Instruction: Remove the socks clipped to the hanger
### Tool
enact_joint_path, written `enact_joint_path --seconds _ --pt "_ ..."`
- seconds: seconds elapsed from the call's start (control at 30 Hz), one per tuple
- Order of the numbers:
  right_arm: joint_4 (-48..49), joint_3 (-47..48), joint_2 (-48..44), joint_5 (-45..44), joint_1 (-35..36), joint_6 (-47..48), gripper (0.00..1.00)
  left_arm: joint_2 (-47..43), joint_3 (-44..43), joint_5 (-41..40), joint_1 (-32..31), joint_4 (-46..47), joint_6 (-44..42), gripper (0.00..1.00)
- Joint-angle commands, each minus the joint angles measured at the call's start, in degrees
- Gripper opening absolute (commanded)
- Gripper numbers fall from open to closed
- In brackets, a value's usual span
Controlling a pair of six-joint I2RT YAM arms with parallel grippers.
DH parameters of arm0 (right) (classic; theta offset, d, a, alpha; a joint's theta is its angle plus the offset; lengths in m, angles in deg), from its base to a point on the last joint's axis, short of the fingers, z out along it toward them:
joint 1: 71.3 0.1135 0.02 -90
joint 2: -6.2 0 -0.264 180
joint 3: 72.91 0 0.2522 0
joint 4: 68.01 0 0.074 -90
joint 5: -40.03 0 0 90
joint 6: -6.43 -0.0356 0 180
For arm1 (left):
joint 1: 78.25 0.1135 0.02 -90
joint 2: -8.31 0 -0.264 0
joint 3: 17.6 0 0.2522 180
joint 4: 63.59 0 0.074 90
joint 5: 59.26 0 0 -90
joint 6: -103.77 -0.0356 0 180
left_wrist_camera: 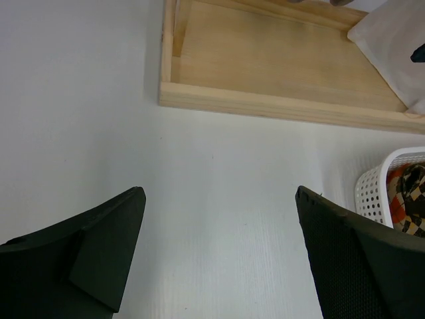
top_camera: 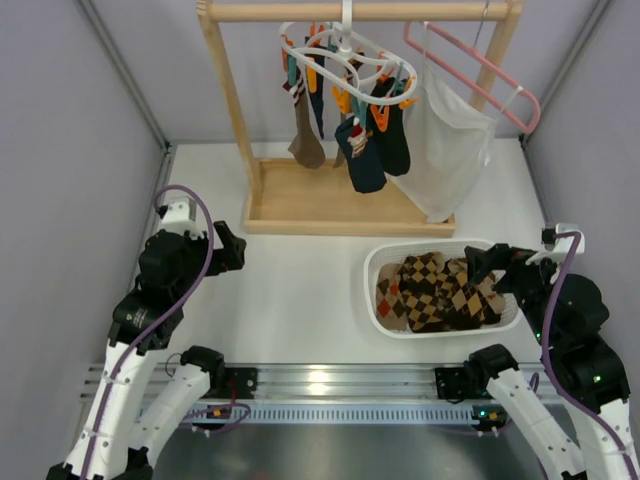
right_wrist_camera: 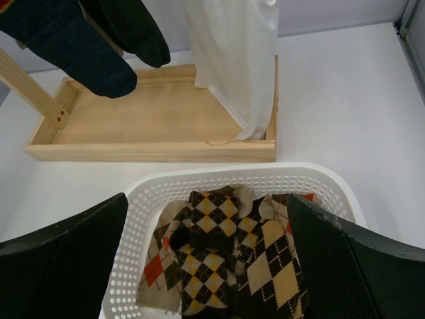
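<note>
The white ring hanger with orange and teal clips hangs from the wooden rack's top bar. Several socks are clipped to it: a brown one, a navy one and a black one. The toes of the navy sock and black sock show at the top left of the right wrist view. My left gripper is open high over the bare table, left of the rack's base. My right gripper is open above the white basket, holding nothing.
The wooden rack stands on a tray-like base. A white mesh bag and a pink wire hanger hang at the right of the bar. The basket holds argyle socks. Grey walls close in both sides.
</note>
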Motion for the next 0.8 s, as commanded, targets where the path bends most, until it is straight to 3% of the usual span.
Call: enact_joint_path --seconds 0.0,0.27,0.4,0.43,0.57,0.6,0.67,0.73,0.77 --pt "0.74 1.63 0.15 0.11 0.82 -0.55 0.99 -0.59 0.35 -0.64 -0.25 2.87 0.49 0.98" --pt "3.27 -1.0 0.25 5.45 0.73 -1.25 1.0 -0.07 0.26 -1.6 -0.25 3.14 1.63 0.98" --pt "7.15 -3.55 -2.39 11.95 0.73 -1.61 0.99 2.39 0.35 4.44 -0.25 4.98 4.0 0.98" --pt "7.76 -3.9 -2.57 12.93 0.73 -1.61 0.99 2.83 1.22 11.25 -0.25 6.38 5.57 0.98" --pt "7.5 -3.47 -2.4 15.3 0.82 -1.08 0.99 6.08 6.75 27.2 -0.25 21.47 12.86 0.98" --pt "7.59 -3.73 -2.57 15.92 0.73 -0.99 0.99 8.26 7.89 29.58 -0.25 31.6 14.71 0.98" --pt "7.94 -3.99 -2.48 18.28 0.82 -0.82 0.99 11.61 11.5 32.75 -1.04 43.32 17.71 0.98" --pt "8.2 -4.7 -2.48 20.05 0.73 -0.64 0.99 16.86 12.21 30.76 -4.7 55.71 15.45 0.98" --pt "8.29 -4.96 -2.22 21.36 0.73 -0.64 1.0 18.81 11.17 26.04 -6.65 58.05 13.34 0.98"
